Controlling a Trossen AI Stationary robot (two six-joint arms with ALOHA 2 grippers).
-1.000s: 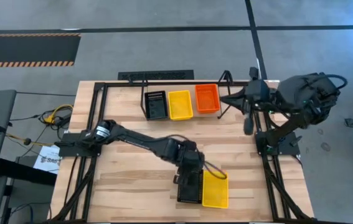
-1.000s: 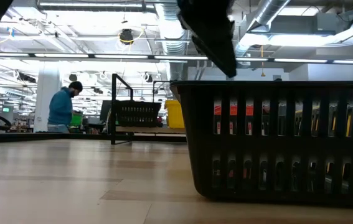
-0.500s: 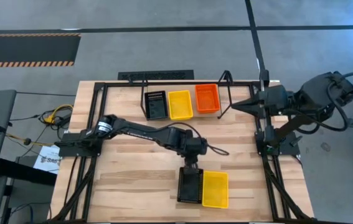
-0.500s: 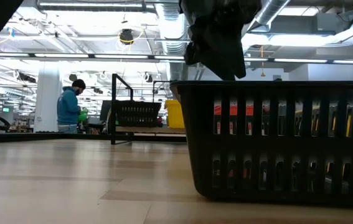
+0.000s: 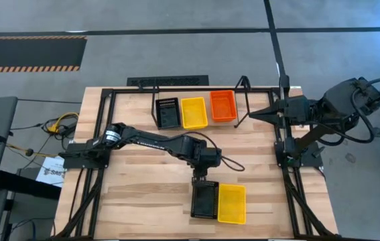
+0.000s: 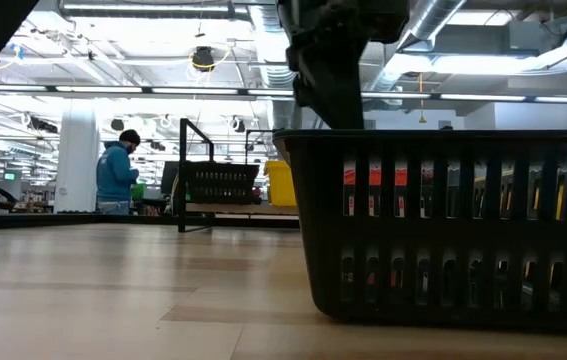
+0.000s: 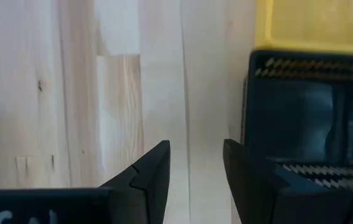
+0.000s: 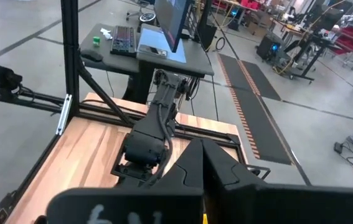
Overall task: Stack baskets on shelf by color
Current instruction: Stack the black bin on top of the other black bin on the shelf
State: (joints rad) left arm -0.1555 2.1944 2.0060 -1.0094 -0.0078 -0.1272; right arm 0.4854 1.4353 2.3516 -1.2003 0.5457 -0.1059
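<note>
Five baskets are on the wooden table [image 5: 143,201], seen from above. Three of them stand in a row inside the shelf [image 5: 243,90], at about 12 o'clock from the table's middle: a black basket [image 5: 167,112], then a yellow basket [image 5: 194,112] touching it, then an orange basket [image 5: 223,106] just beside that one. The orange one sits a little more to the far edge than the other two.

The two other baskets lie at about 5 o'clock, near the front edge of the table. One is a second black basket [image 5: 205,200] and one is a second yellow basket [image 5: 232,203]; their long sides touch each other.

My left gripper [image 5: 199,178] hangs just at the 12 o'clock end of this second black basket. In my left wrist view the left fingers [image 7: 154,171] stand partly apart, with only bare wood between them, and they hold nothing. The black basket's rim is beside one finger, and I cannot tell if it touches. The yellow basket shows behind it.

In the low view the near black basket fills the right half, and my left arm comes down above its rim. Far behind I see the shelf with its baskets, and a person [image 6: 117,178] in a blue top stands in the room.

My right gripper [image 5: 257,114] is pressed shut and empty. It waits at about 2 o'clock, at the right edge of the table, with its tip near the shelf's right end post.
</note>
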